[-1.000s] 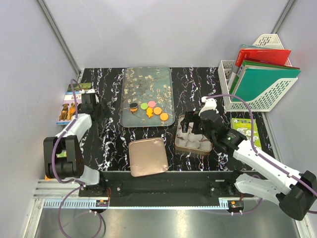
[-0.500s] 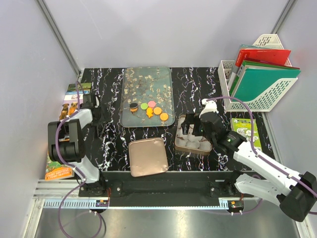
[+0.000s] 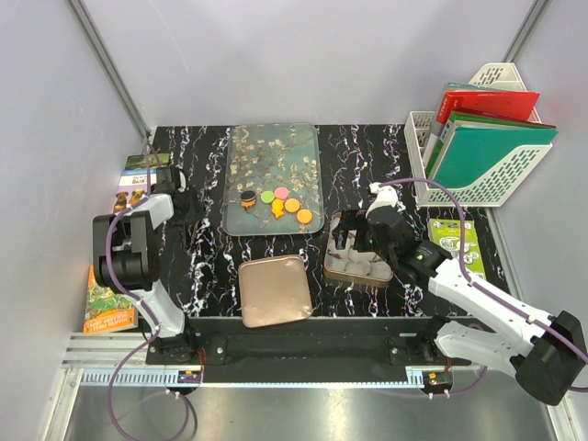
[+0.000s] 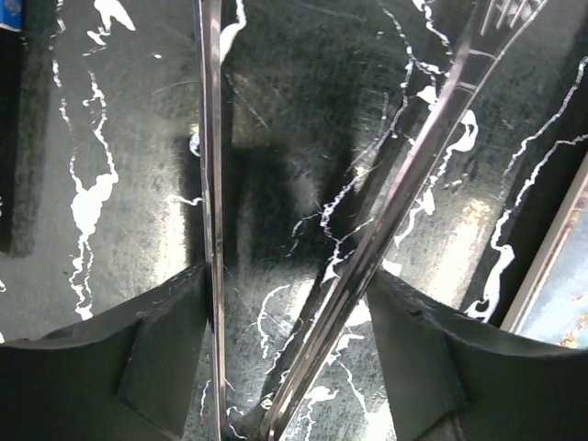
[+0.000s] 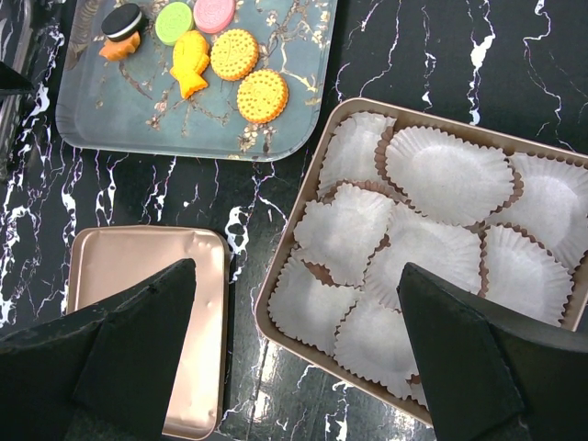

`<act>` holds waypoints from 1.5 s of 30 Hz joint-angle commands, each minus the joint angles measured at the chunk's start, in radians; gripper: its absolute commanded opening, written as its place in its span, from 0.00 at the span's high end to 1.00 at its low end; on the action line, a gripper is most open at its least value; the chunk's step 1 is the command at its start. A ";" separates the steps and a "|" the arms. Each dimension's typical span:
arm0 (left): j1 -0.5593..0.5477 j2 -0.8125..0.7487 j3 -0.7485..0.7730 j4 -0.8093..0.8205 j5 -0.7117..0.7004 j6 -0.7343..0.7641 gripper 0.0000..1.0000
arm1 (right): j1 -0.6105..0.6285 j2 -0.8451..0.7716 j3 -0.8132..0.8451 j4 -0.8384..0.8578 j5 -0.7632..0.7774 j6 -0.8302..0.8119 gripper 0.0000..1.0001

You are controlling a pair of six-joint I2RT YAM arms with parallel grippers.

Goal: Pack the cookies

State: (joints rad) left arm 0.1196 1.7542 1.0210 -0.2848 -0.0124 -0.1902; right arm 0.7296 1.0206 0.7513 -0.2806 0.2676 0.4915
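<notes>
Seven cookies, one patterned tray, one open tin, one rose-gold lid.

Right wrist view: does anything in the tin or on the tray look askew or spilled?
The paper wrappers in the tin are jumbled, overlapping and tilted instead of sitting in rows. The cookies all lie on the tray; none spilled.

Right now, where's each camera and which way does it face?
Top external: above and behind the bases, looking down at the black marbled table; both arms, left gripper, right gripper show.
Left wrist: on that arm, facing down at metal tongs on the tabletop; two spread fingers show.
Right wrist: facing down at the tin of white paper cups; dark fingers show.
Shared: top and right wrist both see the small flat toy cookies, rose-gold square lid.
</notes>
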 commanded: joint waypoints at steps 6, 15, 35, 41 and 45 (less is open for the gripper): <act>-0.051 0.014 -0.009 -0.019 -0.034 0.026 0.48 | 0.001 0.007 0.010 0.044 -0.007 0.012 0.00; -0.106 0.037 0.005 -0.074 -0.141 0.023 0.97 | 0.001 -0.004 0.003 0.044 -0.011 0.015 0.00; -0.182 -0.361 0.048 -0.338 -0.422 -0.486 1.00 | 0.001 0.018 0.046 0.026 0.002 0.012 0.00; -0.213 -0.559 -0.001 -0.260 -0.201 -0.424 1.00 | -0.001 0.018 0.060 0.024 0.012 0.027 0.00; -0.225 -0.651 -0.058 -0.137 -0.066 -0.370 1.00 | 0.001 0.024 0.065 0.020 0.013 0.036 0.00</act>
State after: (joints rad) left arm -0.0917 1.1828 0.9981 -0.5449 -0.2409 -0.5995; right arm 0.7296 1.0397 0.7692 -0.2783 0.2684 0.5102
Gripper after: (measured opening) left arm 0.091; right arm 0.994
